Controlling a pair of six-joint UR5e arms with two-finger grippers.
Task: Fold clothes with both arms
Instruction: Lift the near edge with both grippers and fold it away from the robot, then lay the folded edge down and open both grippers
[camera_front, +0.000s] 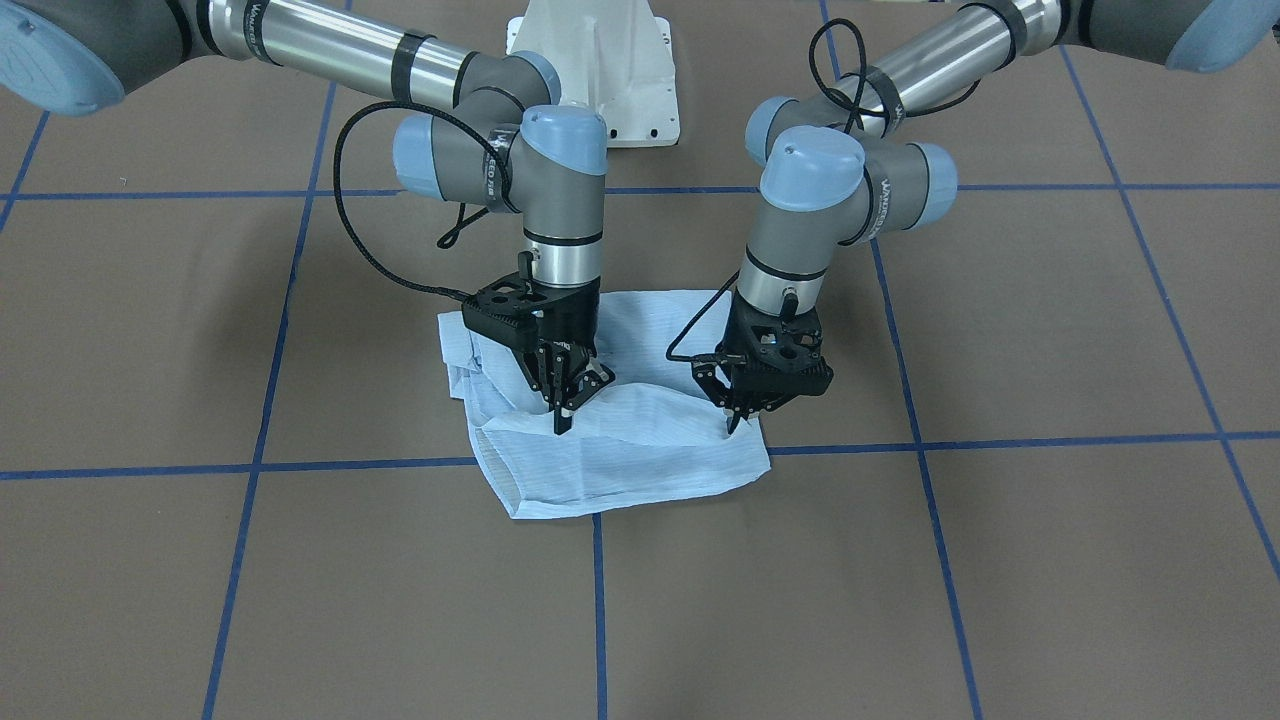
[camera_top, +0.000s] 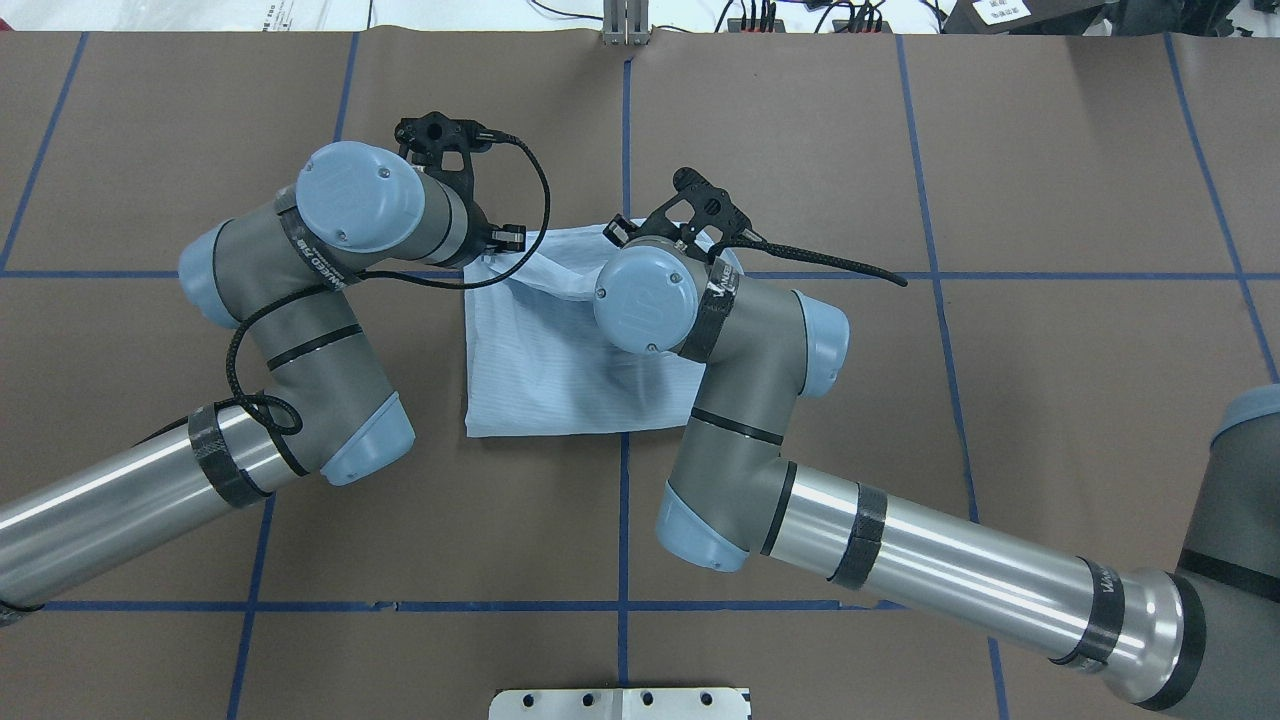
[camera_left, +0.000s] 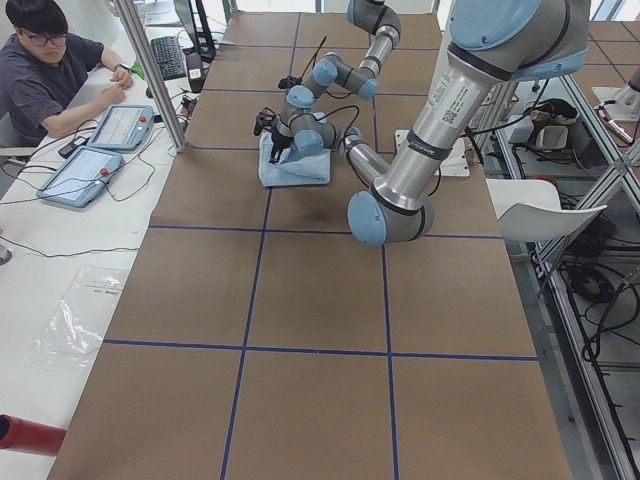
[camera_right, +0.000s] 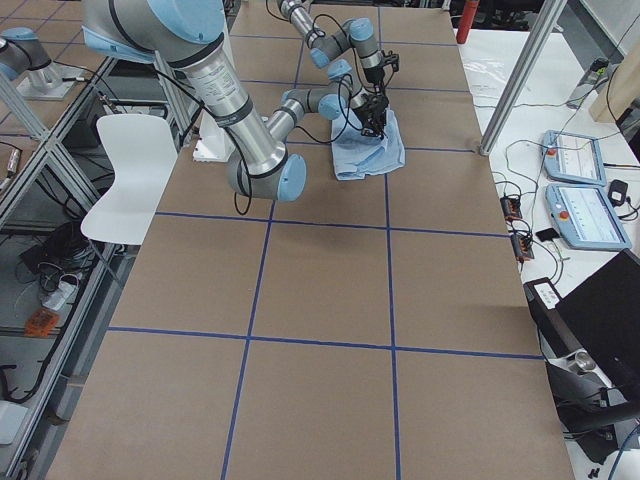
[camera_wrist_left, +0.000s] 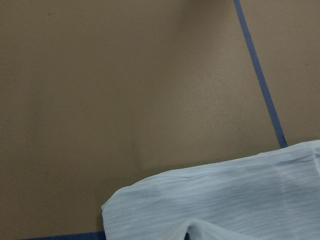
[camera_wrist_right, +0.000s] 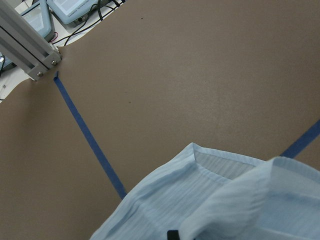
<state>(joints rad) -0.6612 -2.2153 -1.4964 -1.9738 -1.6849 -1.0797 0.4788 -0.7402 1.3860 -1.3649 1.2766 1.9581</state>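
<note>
The clothes are one pale-blue shirt (camera_front: 620, 455), folded into a rough square on the brown table near its middle (camera_top: 560, 385). My left gripper (camera_front: 733, 418) is on the front view's right, raised above the shirt's corner and shut on a pinch of fabric. My right gripper (camera_front: 563, 408) is on that view's left, fingers close together on a raised fold. From overhead both wrists hide the fingers, and a ridge of cloth (camera_top: 545, 275) rises between them. Both wrist views show the shirt's edge (camera_wrist_left: 225, 200) (camera_wrist_right: 215, 200) against the table.
Blue tape lines (camera_front: 600, 600) divide the brown table into squares. The white pedestal base (camera_front: 595, 70) stands behind the shirt. A person (camera_left: 50, 70) sits at a side desk with tablets (camera_left: 85, 175). A white chair (camera_right: 130, 165) stands beside the table.
</note>
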